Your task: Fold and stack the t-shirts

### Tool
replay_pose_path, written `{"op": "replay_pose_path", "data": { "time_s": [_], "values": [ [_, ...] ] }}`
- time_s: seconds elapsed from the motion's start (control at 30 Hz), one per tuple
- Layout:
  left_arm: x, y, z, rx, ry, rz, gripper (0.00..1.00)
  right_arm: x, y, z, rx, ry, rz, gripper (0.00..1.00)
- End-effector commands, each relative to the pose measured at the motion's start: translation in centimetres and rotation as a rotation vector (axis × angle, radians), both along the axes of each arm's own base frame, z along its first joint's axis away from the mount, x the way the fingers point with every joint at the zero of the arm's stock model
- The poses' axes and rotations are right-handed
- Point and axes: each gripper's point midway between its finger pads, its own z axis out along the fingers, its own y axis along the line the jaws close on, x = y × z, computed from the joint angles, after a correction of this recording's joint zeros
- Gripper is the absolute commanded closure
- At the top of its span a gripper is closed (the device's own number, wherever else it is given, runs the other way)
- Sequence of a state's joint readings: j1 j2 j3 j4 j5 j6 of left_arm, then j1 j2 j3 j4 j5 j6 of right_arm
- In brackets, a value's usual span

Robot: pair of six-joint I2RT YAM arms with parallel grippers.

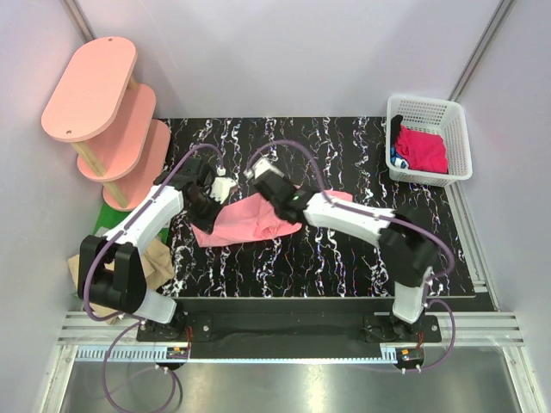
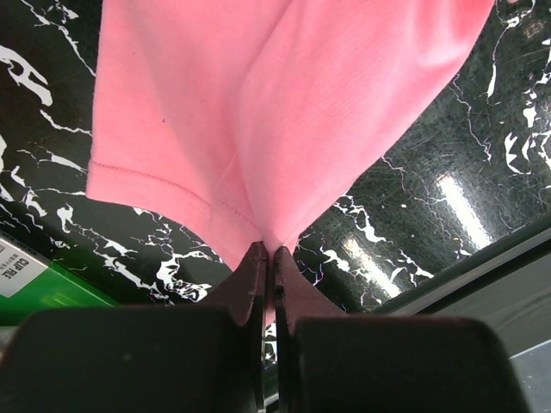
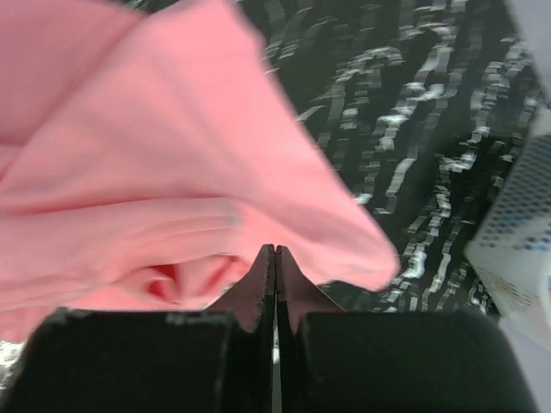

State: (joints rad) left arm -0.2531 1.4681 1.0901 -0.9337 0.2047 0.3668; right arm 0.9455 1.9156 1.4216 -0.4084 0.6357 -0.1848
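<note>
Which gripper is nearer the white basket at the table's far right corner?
Right. The right gripper, shut but empty above the pink t-shirt mid-table, sits left of the white basket; the left gripper, shut on the same shirt, is farther left.

The tabletop [image 1: 344, 267] lies bare along its near strip and over most of its right half, and the rear strip behind the cloth is open too. The salmon-pink t-shirt [image 1: 250, 222] fills the middle left, with the left pincer clamped on its left end and the right pincer empty over its middle, leaving little gap between them. The right arm [image 1: 353, 215] slants across the centre and bars the way from near right to the rear. A white basket [image 1: 456, 129] blocks the far right corner, pink shelf boards [image 1: 90, 86] stand over the far left, and the left arm [image 1: 151, 219] and tan-beige t-shirt [image 1: 157, 265] crowd the left edge.
</note>
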Motion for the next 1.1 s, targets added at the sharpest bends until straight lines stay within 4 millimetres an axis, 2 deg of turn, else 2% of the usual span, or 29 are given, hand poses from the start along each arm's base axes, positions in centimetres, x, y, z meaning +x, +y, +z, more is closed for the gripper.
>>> {"op": "replay_pose_path", "data": {
  "time_s": [0.0, 0.07, 0.1, 0.13, 0.17, 0.23, 0.3, 0.33, 0.37, 0.43, 0.53, 0.63, 0.83, 1.07],
  "values": [
    [0.4, 0.3, 1.6, -0.001, -0.073, 0.001, 1.00, 1.9, -3.4, 12.7, 0.183, -0.250, -0.119, 1.00],
    [0.4, 0.4, 1.8, 0.002, -0.084, -0.001, 1.00, 1.2, -4.6, 14.8, 0.213, -0.284, -0.143, 1.00],
    [0.3, 0.5, 2.0, 0.004, -0.089, 0.000, 1.00, 0.8, -5.1, 14.7, 0.222, -0.271, -0.157, 1.00],
    [0.3, 0.6, 2.1, 0.007, -0.096, 0.000, 1.00, 0.2, -4.6, 14.3, 0.252, -0.234, -0.128, 1.00],
    [0.3, 0.6, 2.3, 0.006, -0.099, 0.000, 1.00, -0.5, -4.4, 14.4, 0.286, -0.205, -0.105, 0.94],
    [0.3, 0.5, 2.5, -0.002, -0.108, 0.002, 1.00, -1.9, -3.2, 11.2, 0.311, -0.096, -0.051, 0.70],
    [0.2, 0.4, 2.6, -0.007, -0.104, 0.005, 1.00, -2.5, -2.6, 8.0, 0.292, -0.010, -0.051, 0.59],
    [0.2, 0.3, 2.6, -0.010, -0.102, 0.008, 1.00, -3.0, -1.7, 6.8, 0.295, 0.038, -0.025, 0.47],
    [0.1, 0.3, 2.4, -0.010, -0.096, 0.008, 1.00, -3.2, -1.2, 5.1, 0.272, 0.073, -0.022, 0.39],
    [0.0, 0.3, 2.2, -0.011, -0.086, 0.008, 1.00, -4.0, -0.1, 3.4, 0.239, 0.101, 0.009, 0.28],
    [0.0, 0.2, 1.7, -0.013, -0.071, 0.006, 1.00, -4.8, 1.4, -0.1, 0.118, 0.112, 0.070, 0.26],
    [0.0, 0.0, 1.6, -0.020, -0.064, 0.005, 1.00, -5.3, 2.7, -1.8, 0.062, 0.122, 0.114, 0.28],
    [0.1, 0.0, 1.3, -0.016, -0.059, -0.002, 1.00, -6.5, 4.7, -2.7, 0.059, 0.137, 0.169, 0.29],
    [-0.2, -0.2, 0.7, -0.030, -0.041, -0.005, 1.00, -6.1, 5.8, -3.2, 0.064, 0.135, 0.176, 0.35]
  ]
}}
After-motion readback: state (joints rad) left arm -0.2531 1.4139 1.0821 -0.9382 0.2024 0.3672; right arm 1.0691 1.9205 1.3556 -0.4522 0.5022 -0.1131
